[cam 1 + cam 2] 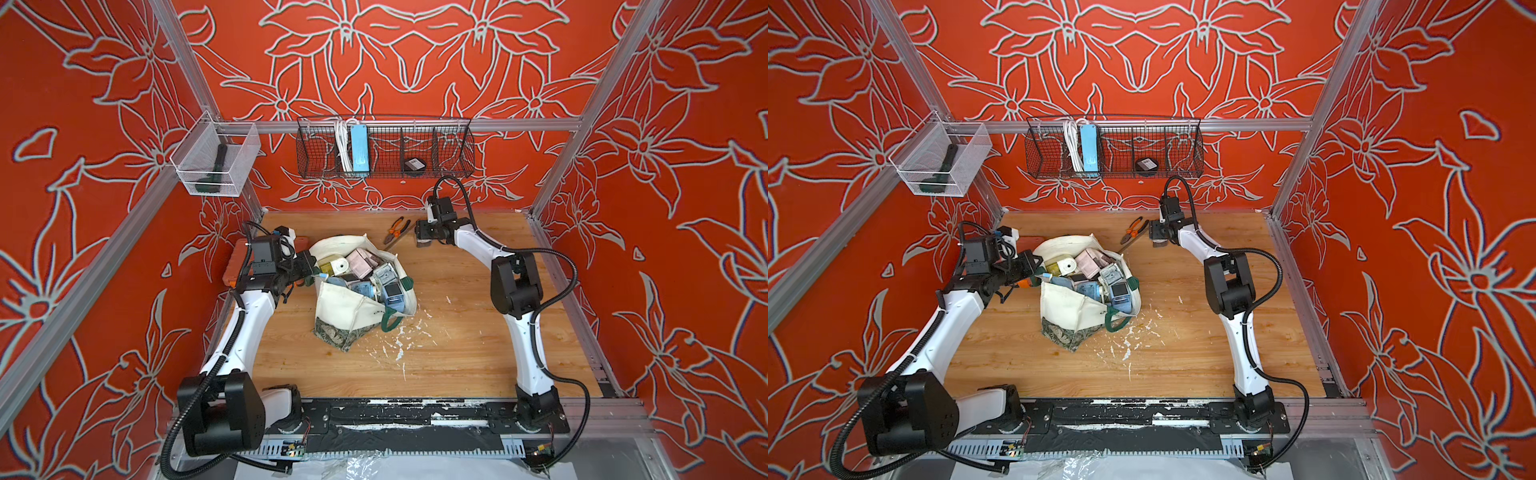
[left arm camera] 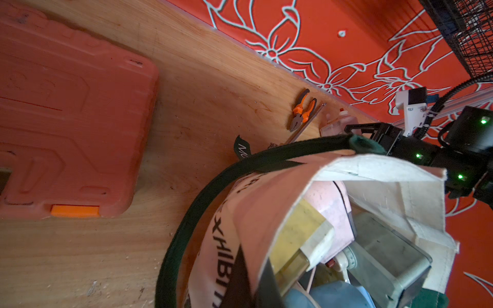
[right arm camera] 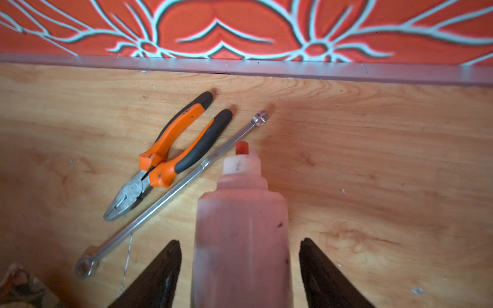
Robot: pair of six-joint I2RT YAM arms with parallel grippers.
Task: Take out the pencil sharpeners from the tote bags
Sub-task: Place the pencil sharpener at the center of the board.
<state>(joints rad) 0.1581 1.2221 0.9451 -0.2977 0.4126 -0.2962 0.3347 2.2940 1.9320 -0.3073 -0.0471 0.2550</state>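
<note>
**A:** In both top views the tote bag (image 1: 345, 307) slumps mid-table with its mouth agape. The pencil sharpeners (image 1: 365, 270) are heaped inside it, boxy and pastel: pink, blue, yellow, white and grey-green. One pink sharpener (image 1: 424, 246) is already out, on the far table beside the pliers (image 1: 395, 230), under the right gripper (image 1: 424, 241).

**B:** And the left gripper (image 1: 309, 272)?

**A:** It is at the bag's rim on the side of the orange tool case (image 1: 232, 266). The left wrist view has cream canvas and the dark green strap (image 2: 213, 181) running right up to the camera. The fingers are closed, and I judge them pinched on the rim. A yellow sharpener (image 2: 301, 226) shows just inside the mouth.

**B:** And the right wrist view?

**A:** The jaws are spread well apart, with a clear gap on each side of the pink body, so they hold nothing. The sharpener rests on the wooden table (image 3: 373, 160), its white neck and red knob pointing toward the wall. A wrench (image 3: 173, 194) lies just beside it.

**B:** So this is a release. How should it finish?

**A:** Back straight off with the jaws wide, so neither finger clips the body or nudges it onto the wrench. Meanwhile the left should hold the rim up, leaving the mouth open for the next reach.
</note>
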